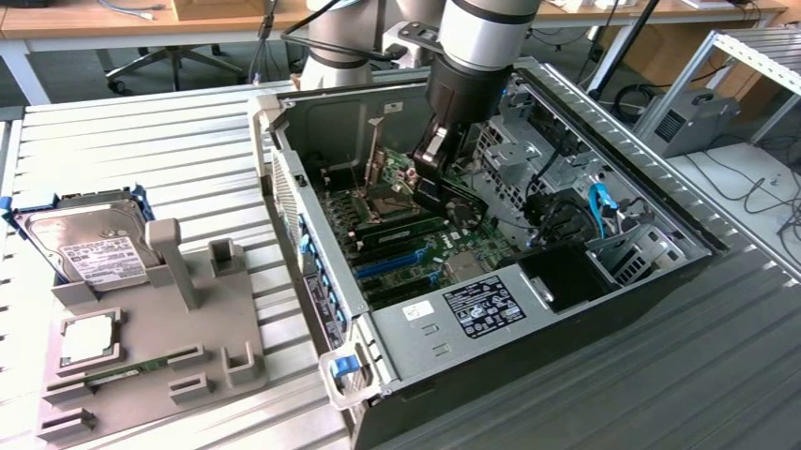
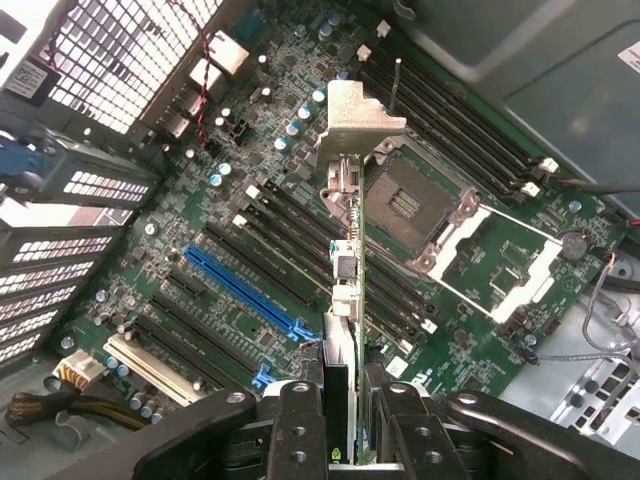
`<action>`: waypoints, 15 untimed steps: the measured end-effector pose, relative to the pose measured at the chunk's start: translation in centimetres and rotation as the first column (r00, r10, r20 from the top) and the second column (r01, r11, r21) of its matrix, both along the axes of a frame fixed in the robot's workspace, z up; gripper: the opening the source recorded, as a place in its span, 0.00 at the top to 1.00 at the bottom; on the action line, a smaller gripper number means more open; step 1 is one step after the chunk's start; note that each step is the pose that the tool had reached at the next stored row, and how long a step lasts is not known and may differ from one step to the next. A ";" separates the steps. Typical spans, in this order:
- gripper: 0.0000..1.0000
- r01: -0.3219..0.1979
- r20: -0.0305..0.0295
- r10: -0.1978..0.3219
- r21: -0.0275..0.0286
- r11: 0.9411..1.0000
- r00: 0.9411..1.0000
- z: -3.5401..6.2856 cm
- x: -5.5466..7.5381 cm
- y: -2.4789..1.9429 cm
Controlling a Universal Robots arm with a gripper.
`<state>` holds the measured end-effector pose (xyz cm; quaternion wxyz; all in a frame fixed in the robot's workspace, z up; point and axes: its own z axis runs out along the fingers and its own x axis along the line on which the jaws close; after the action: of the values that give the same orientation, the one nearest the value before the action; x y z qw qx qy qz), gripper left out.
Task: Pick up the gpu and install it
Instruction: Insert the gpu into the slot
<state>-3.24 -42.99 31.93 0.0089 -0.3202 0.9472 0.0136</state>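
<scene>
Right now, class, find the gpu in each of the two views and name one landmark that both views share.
Exterior view: the gpu hangs edge-on under the gripper, inside the open computer case, above the motherboard.
Wrist view: the gpu stands edge-on between the fingers, its metal bracket at the end away from the fingers.
Shared landmark: the blue slot on the motherboard.

gpu (image 2: 352, 260) bracket pale metal (matt), ribbed metal table (image 1: 150, 150)

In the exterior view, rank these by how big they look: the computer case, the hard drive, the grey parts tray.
1. computer case, clearly largest.
2. grey parts tray.
3. hard drive, smallest, though partly hidden behind the tray's posts.
</scene>
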 end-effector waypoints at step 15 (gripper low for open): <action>0.74 -0.041 0.000 0.041 0.000 0.999 0.999 0.00 0.0 0.00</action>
<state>-3.23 -42.99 31.93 0.0087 -0.3398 0.9404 0.0138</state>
